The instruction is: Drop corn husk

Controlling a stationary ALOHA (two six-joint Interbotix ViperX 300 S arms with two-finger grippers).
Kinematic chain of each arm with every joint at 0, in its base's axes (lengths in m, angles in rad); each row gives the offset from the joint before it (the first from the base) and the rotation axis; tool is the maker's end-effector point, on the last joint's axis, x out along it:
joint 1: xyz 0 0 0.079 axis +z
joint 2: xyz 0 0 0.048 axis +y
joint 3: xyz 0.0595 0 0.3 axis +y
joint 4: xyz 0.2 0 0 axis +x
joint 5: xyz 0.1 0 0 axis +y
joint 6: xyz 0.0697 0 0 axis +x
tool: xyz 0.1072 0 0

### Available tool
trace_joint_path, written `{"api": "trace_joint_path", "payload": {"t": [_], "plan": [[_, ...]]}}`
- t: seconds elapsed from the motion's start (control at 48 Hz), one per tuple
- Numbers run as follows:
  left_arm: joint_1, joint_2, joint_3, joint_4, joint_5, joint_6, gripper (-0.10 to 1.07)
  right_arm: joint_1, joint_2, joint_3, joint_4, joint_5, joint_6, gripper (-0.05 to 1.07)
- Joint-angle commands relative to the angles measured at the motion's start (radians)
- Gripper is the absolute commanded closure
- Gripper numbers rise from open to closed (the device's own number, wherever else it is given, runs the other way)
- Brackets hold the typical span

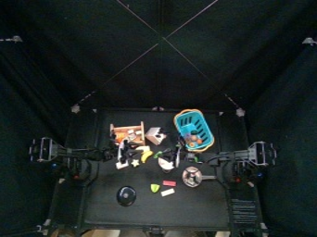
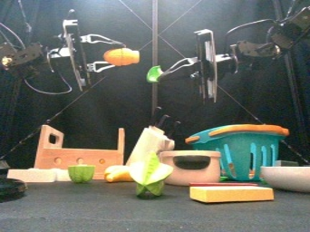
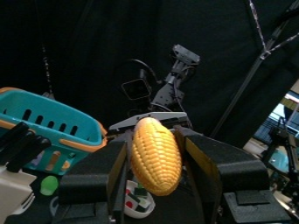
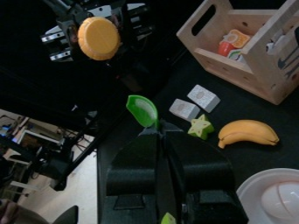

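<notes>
My left gripper (image 2: 109,56) is shut on a peeled yellow-orange corn cob (image 2: 119,56), held high above the table; the left wrist view shows the cob (image 3: 156,156) between the jaws. My right gripper (image 2: 165,70) is shut on a small green husk leaf (image 2: 154,73), raised next to the cob. In the right wrist view the leaf (image 4: 143,111) sticks out of the jaw tips, with the cob (image 4: 98,38) beyond it. The leaf hangs above the table's middle, left of the teal basket (image 2: 240,147).
On the table stand a wooden crate (image 2: 80,152), a green star fruit piece, a banana (image 4: 249,133), a pale green star fruit half, a grey bowl (image 2: 191,168), a yellow sponge (image 2: 231,193) and a white bowl (image 2: 288,177).
</notes>
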Motion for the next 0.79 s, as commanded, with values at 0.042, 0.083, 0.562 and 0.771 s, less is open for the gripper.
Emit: {"api": "trace_joint_path", "payload": {"t": [0.042,0.083,0.562,0.771], "plan": [[0.003,-0.008,-0.006,0.002,-0.005,0.002,0.35,0.002,-0.038,-0.003,0.003,0.014,0.0,0.66],[0.003,-0.008,-0.005,0.002,-0.005,0.002,0.35,0.003,-0.054,0.003,0.002,0.035,0.002,0.66],[0.009,-0.008,0.003,0.003,-0.005,0.003,0.35,0.034,-0.385,0.152,0.236,0.641,0.002,0.65],[0.014,-0.008,0.003,0.003,-0.005,0.003,0.35,-0.026,-0.457,0.218,0.27,0.824,0.003,0.65]]}}
